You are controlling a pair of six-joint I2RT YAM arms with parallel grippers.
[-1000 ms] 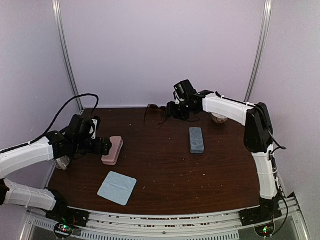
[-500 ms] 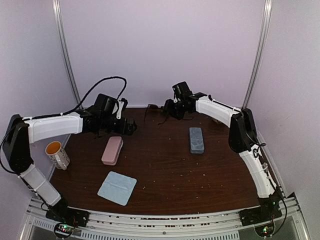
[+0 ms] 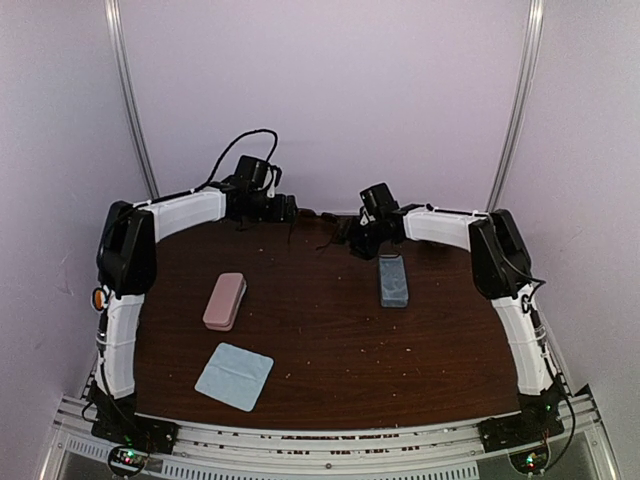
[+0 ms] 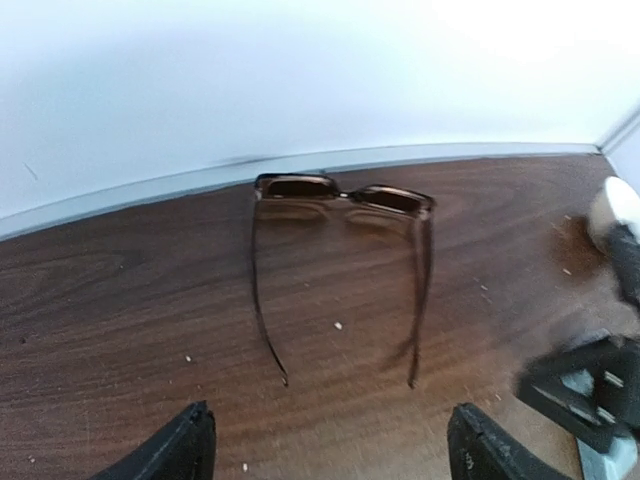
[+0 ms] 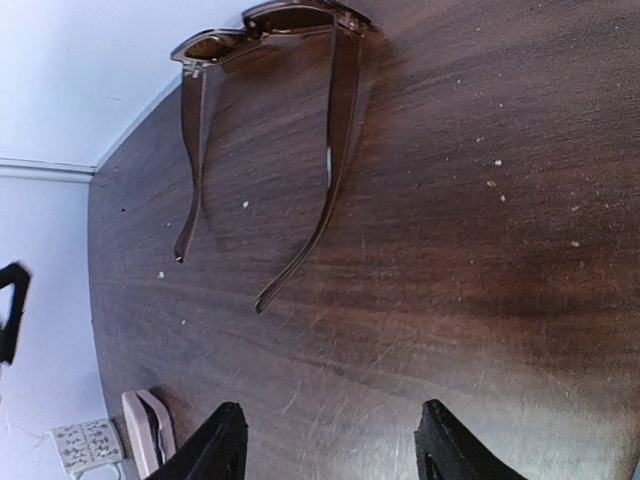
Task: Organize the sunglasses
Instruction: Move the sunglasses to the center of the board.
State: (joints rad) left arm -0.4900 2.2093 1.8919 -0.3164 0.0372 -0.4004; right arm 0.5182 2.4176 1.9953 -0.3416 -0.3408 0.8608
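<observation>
My left gripper (image 4: 332, 452) is spread wide with nothing between its fingers, well above the dark wooden worktop (image 4: 120, 330). Straight ahead of its gap lie the chunky brown plastic sunglasses with dark lenses (image 4: 340, 198). Their arms are unfolded and the two arm tips point back at me, close to the fingertips but not touching them. The front of the frame sits at the back edge of the worktop, right against the pale wall.

My right gripper (image 5: 330, 448) is also parted and holds nothing. From its wrist camera the sunglasses are ahead and off to one side of the gap, apart from the fingers. In the top view the two grippers face each other at the back of the worktop, with the sunglasses between them.

Further out, a grey-blue oblong case (image 3: 392, 280) lies just in front of the right gripper. A pink oblong case (image 3: 224, 300) lies well apart on the left, and a light-blue square cloth (image 3: 234, 376) lies nearer the arm bases.
</observation>
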